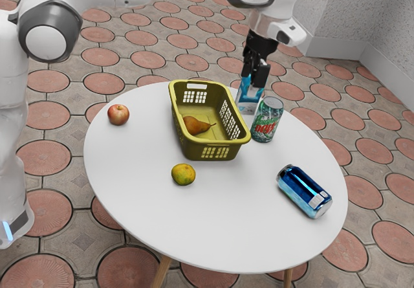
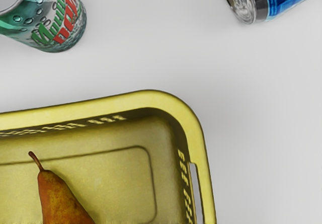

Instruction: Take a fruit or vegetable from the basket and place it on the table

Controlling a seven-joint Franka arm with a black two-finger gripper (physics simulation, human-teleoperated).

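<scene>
Though inside the basket [image 2: 151, 98], the pear [image 1: 196, 125] below the pincer [image 1: 257, 74], open or closed unclear.

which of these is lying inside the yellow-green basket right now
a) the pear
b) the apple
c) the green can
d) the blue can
a: the pear lies on the floor of the basket, within its walls, while the apple, blue can and green can are all outside it on the table.
</scene>
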